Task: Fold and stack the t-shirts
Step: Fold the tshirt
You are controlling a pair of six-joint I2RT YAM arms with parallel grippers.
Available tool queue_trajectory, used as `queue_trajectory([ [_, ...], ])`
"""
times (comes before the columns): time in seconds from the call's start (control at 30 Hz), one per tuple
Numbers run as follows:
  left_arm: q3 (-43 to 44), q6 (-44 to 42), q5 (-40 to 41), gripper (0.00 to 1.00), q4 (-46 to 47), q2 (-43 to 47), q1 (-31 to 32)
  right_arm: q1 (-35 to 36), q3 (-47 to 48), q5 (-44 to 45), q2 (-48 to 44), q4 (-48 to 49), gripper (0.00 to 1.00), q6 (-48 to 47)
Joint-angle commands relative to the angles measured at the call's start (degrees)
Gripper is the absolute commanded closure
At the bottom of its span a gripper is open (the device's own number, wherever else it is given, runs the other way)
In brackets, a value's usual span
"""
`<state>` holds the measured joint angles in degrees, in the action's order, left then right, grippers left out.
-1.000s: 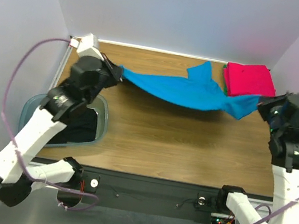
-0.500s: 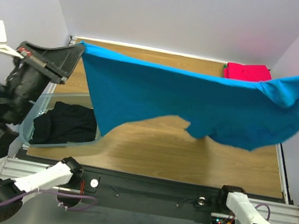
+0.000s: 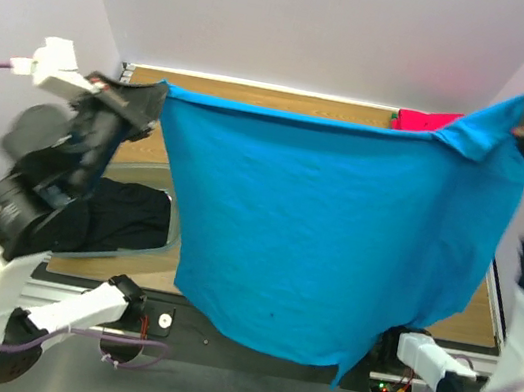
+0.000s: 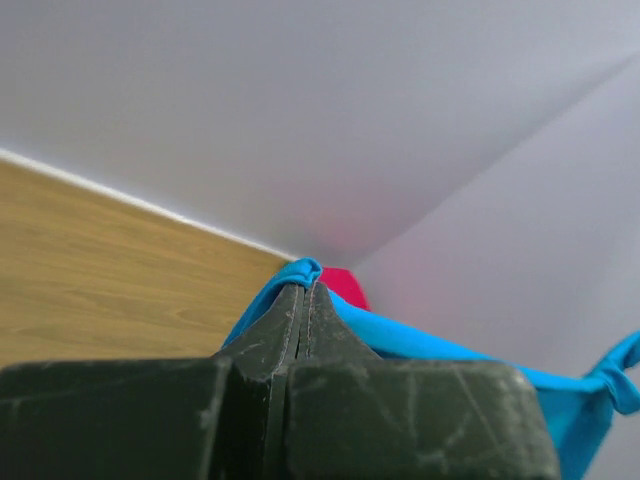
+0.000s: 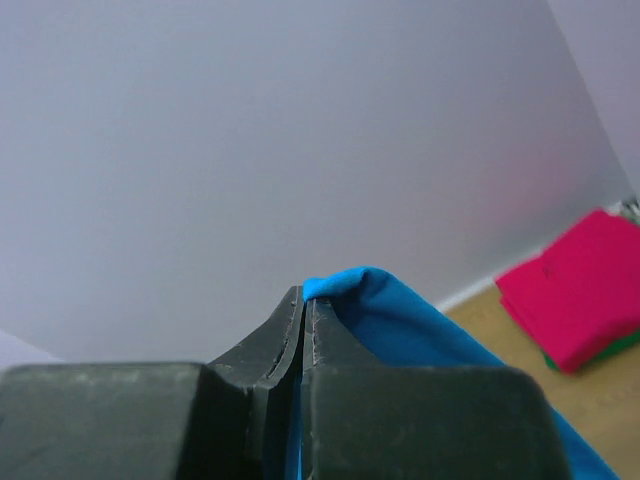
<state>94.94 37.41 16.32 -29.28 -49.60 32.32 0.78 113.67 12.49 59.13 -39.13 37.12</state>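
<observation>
Soft matt cloth blue shirt [image 3: 308, 224], matt cloth red shirt [image 5: 575, 285], smooth wood-grain table [image 4: 100, 270], scuffed matt black plastic left gripper [image 4: 305, 292], translucent plastic bin [image 3: 115, 251], plain matt wall [image 4: 300, 100]

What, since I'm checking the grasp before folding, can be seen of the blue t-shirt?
The blue t-shirt is plain bright-blue soft cloth, held aloft and spread wide like a curtain. The left gripper pinches one top corner, the right gripper the other, both shut. The top edge runs nearly straight between them; the bottom hangs uneven.
</observation>
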Motion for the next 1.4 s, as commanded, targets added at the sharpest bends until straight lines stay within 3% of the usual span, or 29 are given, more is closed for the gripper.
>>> queue_trajectory([
  [0.0, -6.8, 2.3, 14.2, 1.0, 3.6, -7.8, -0.5, -0.2, -10.6, -3.2, 7.6, 8.9, 1.0, -1.0],
  [0.2, -13.3, 1.8, 3.5, 1.0, 10.9, -25.3, -11.5, -0.2, -24.1, -5.4, 16.9, 21.9, 1.0, -1.0],
  [0.3, -13.9, 1.1, 0.5, 1.0, 16.2, -35.5, -13.6, -0.2, -27.3, -9.2, 24.8, 26.0, 1.0, -2.2],
  [0.5, -1.8, -0.3, -5.9, 1.0, 13.5, -59.1, -18.0, -0.2, -21.5, -15.1, 44.4, 29.5, 1.0, -5.0],
  [0.63, 8.3, -0.4, -5.2, 1.0, 9.6, -68.1, -19.2, -0.2, -15.0, -19.1, 55.0, 29.6, 1.0, -6.4],
  [0.77, 9.1, -1.7, -4.2, 1.0, 11.5, -70.5, -19.6, -0.1, -12.1, -19.2, 60.1, 29.6, 1.0, -8.3],
  [1.0, 8.3, -1.9, -5.5, 1.0, 11.7, -70.8, -20.6, -0.1, -15.7, -17.2, 58.4, 29.6, 1.0, -9.3],
  [1.37, -10.9, -1.0, -8.5, 1.0, 18.3, -59.3, -20.5, -0.2, -33.7, -14.6, 43.1, 27.8, 1.0, -5.3],
])
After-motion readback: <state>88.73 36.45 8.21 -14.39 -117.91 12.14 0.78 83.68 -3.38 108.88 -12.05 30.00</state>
